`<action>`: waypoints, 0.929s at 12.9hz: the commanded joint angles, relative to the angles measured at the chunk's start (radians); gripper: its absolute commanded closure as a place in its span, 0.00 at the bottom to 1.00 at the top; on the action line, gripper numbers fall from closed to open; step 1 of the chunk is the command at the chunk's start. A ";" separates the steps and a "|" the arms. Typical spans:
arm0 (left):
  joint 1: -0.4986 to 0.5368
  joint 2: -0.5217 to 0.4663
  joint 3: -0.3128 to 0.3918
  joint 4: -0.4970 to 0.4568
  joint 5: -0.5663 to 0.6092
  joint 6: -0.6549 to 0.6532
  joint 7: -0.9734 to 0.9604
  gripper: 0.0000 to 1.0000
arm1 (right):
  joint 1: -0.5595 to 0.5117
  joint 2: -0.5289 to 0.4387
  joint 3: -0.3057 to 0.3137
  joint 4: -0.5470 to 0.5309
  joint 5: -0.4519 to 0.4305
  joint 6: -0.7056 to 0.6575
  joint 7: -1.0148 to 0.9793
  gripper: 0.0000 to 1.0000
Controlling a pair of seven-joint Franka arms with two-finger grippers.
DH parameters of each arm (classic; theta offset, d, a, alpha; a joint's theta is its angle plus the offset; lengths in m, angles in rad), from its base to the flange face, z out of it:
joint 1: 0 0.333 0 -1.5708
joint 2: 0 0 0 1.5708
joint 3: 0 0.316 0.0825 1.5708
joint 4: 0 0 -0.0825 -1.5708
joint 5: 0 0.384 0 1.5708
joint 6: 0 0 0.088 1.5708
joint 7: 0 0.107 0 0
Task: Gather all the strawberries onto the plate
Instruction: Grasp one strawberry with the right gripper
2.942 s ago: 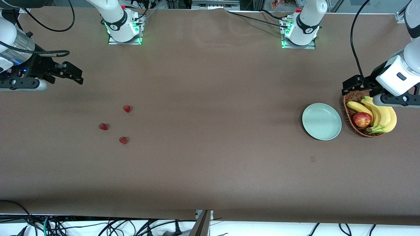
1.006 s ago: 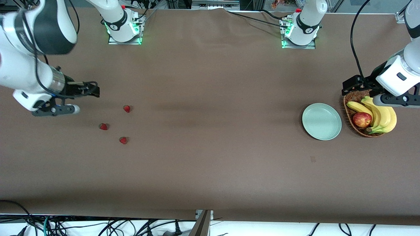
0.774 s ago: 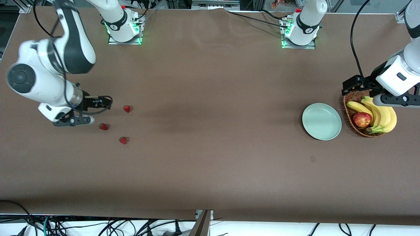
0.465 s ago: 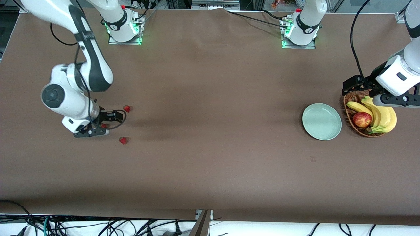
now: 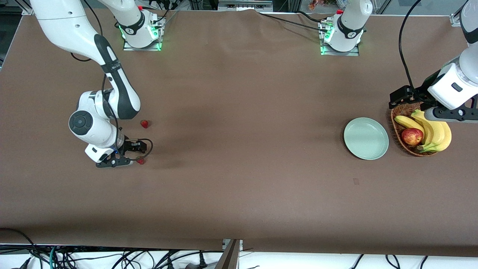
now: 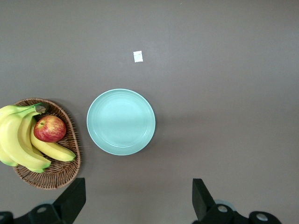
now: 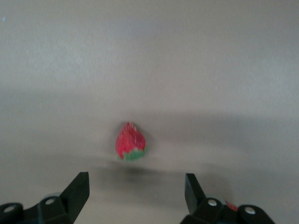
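The right arm has swept in from its end of the desk [image 5: 239, 194] and is coming down among the strawberries. Its right gripper [image 5: 139, 151] is now low over the berry nearest the front camera, the near strawberry [image 5: 140, 161], which shows just at the gripper's edge in the front view. In the right wrist view that berry [image 7: 130, 141] lies on the brown desk ahead of the two dark fingertips [image 7: 77, 189], not yet between them; the fingers stand apart with nothing in them, and nothing is gripped.

A second strawberry [image 5: 144, 123] lies farther from the front camera than the near one, untouched. The third berry is hidden under the right arm's wrist in the front view, so I cannot tell where it lies.

The plate [image 5: 366, 138] is well apart from the near strawberry, toward the left arm's end of the desk, just beside the wicker basket [image 5: 398, 127] of bananas [image 5: 435, 130] and an apple [image 5: 412, 136], and it holds no berries. The left gripper [image 6: 135, 198] waits over the basket, fingers wide open and empty.

So the reach is still under way and the first pick looks about to start; all three berries remain to be collected.
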 commanded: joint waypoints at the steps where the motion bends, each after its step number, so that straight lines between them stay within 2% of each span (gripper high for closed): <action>1: -0.005 0.003 0.002 0.015 -0.005 0.000 0.014 0.00 | -0.003 0.062 0.006 0.059 0.026 0.025 -0.022 0.11; 7: -0.005 0.003 0.003 0.015 -0.005 0.000 0.014 0.00 | -0.004 0.091 0.013 0.057 0.040 0.055 -0.022 0.32; 9: -0.005 0.003 0.003 0.015 -0.005 0.000 0.014 0.00 | -0.004 0.091 0.014 0.059 0.079 0.052 -0.032 0.51; 11: -0.005 0.003 0.003 0.015 -0.005 0.000 0.014 0.00 | -0.003 0.087 0.016 0.062 0.081 0.046 -0.029 0.73; 12: -0.005 0.003 0.003 0.015 -0.005 0.000 0.014 0.00 | -0.001 0.084 0.023 0.069 0.083 0.040 -0.025 0.82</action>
